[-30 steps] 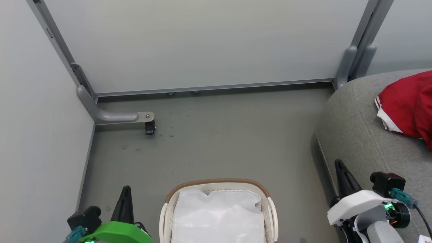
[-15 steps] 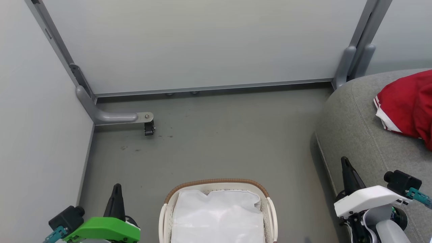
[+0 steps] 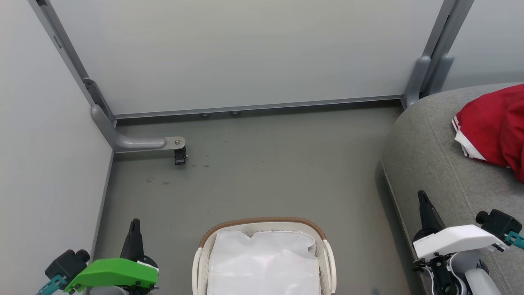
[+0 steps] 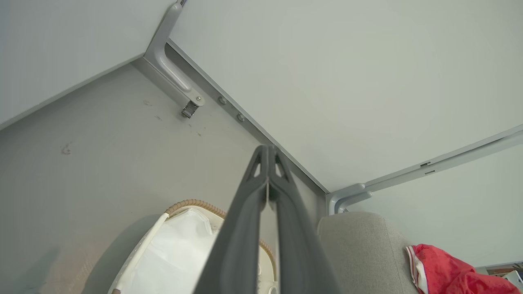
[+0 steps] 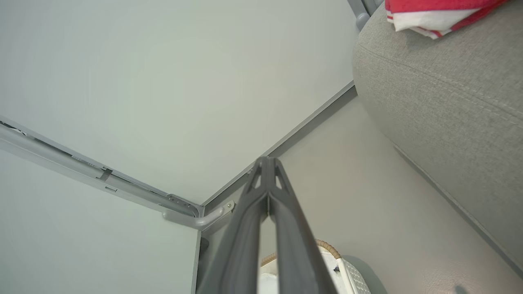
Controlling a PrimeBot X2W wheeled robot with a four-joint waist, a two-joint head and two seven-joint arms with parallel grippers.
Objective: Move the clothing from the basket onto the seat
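Note:
The red clothing (image 3: 493, 131) with white trim lies on the grey seat (image 3: 434, 164) at the right; it also shows as clothing (image 4: 449, 271) and clothing (image 5: 433, 12) in the wrist views. The white basket (image 3: 264, 224) with a brown woven rim sits on the floor at bottom centre, holding just its white cloth liner (image 3: 264, 262). My left gripper (image 3: 134, 223) hovers left of the basket, shut and empty. My right gripper (image 3: 421, 194) is shut and empty at the seat's front edge. Both wrist views show fingers pressed together: left gripper (image 4: 267, 149), right gripper (image 5: 267, 160).
Pale partition walls close off the back and left. A grey bracket with a small caster (image 3: 180, 155) sticks out onto the grey floor (image 3: 266, 172) at the back left. Another grey post (image 3: 421, 78) stands at the back right beside the seat.
Both arms have drawn outward: the left gripper moved left and slightly up, the right gripper moved right. The basket and clothing have stayed put.

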